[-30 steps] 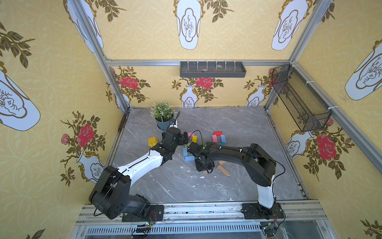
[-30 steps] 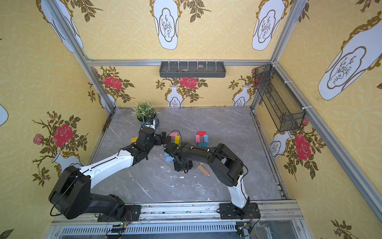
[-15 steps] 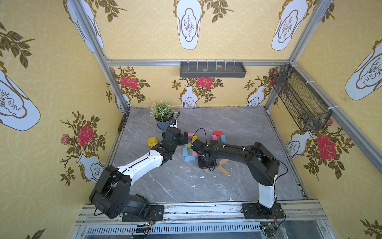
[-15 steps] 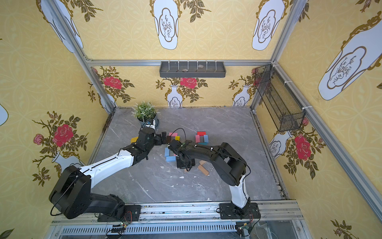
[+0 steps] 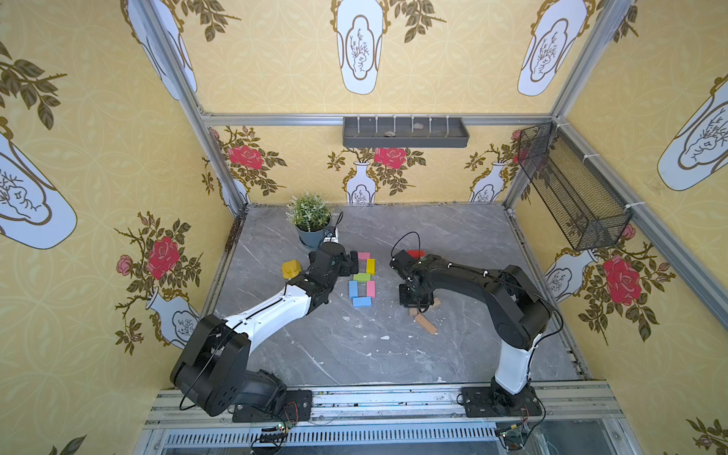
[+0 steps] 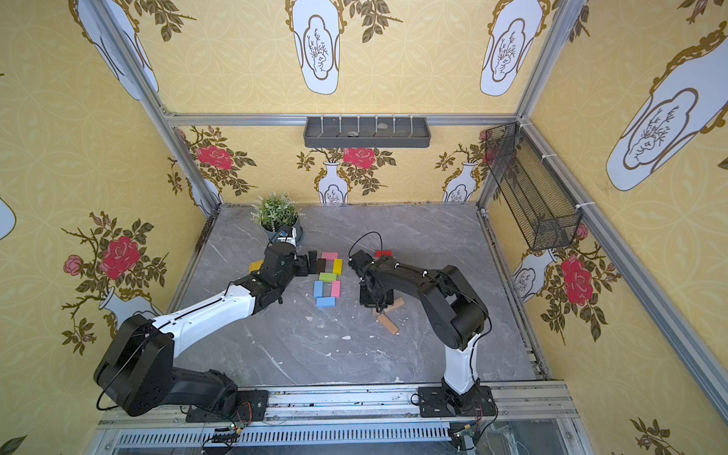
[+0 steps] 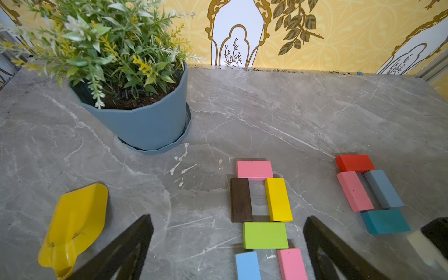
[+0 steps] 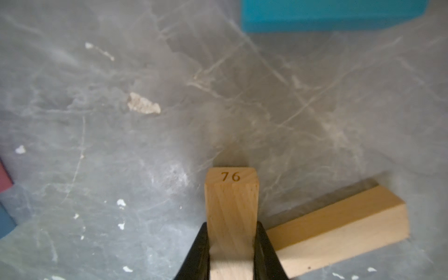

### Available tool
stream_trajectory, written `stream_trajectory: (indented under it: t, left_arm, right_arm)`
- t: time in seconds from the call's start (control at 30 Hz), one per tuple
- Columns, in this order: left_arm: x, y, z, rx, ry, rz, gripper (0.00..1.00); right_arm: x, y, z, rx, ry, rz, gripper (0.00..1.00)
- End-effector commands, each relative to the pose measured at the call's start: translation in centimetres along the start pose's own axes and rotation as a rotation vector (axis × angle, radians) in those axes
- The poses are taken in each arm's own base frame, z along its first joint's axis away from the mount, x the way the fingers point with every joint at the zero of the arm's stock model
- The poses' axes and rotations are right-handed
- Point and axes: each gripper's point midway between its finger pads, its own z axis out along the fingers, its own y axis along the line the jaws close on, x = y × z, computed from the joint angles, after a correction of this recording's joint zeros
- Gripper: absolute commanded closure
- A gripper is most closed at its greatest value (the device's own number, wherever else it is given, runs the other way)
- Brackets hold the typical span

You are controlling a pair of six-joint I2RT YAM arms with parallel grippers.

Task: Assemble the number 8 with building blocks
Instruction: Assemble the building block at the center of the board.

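At the right gripper point(image 8: 232, 232), the jaws are pinched tight on the long sides of a tan block point(image 8: 231, 194) stamped 76. A second ago this claw hung part open close beside the green block point(image 7: 265, 235). It has since swung off to the robot's right of the green block and shut. We cannot tell whether the tan block has left the marble table point(image 5: 338, 354) yet. A second tan block point(image 8: 339, 223) lies angled against it, touching or just under it. A third tan block point(image 5: 426, 325) rests nearer the robot's base.

The left gripper point(image 7: 228, 219) hovers over the green block as before, its jaws spread wide and holding nothing.

Around the green block the figure looks closed. The dark brown block point(image 7: 240, 200), yellow block point(image 7: 278, 199) and pink block point(image 7: 254, 169) form one loop. The light blue block point(image 7: 247, 265), lower pink block point(image 7: 292, 264) and bottom blue block point(image 5: 361, 301) form the other.

We judge that this 8 needs no tan piece. The fresh grasp more likely serves the red block point(image 7: 354, 163) and the cluster with it, further right of the green block.
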Motion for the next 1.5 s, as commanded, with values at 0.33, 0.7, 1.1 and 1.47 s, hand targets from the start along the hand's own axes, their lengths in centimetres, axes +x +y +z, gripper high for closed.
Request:
stream_trajectory:
  t: [0.33,0.7,1.1,1.47]
  left_arm:
    - [0.0,-0.1,0.2,0.003,0.000,-0.002,0.00]
    - [0.0,-0.1,0.2,0.003,0.000,0.004,0.00]
    - [0.0,0.0,0.2,0.001,0.000,0.002,0.00]
    - [0.1,0.0,0.3,0.000,0.004,0.002,0.00]
  right_arm:
    - [-2.1,-0.1,1.3,-0.010,0.000,-0.020,0.77]
    - [-3.5,-0.3,1.7,-0.017,-0.005,-0.010,0.77]
    - [-5.0,-0.5,2.0,-0.030,-0.015,-0.002,0.80]
    - [-6.1,-0.6,2.2,-0.037,-0.018,-0.008,0.83]
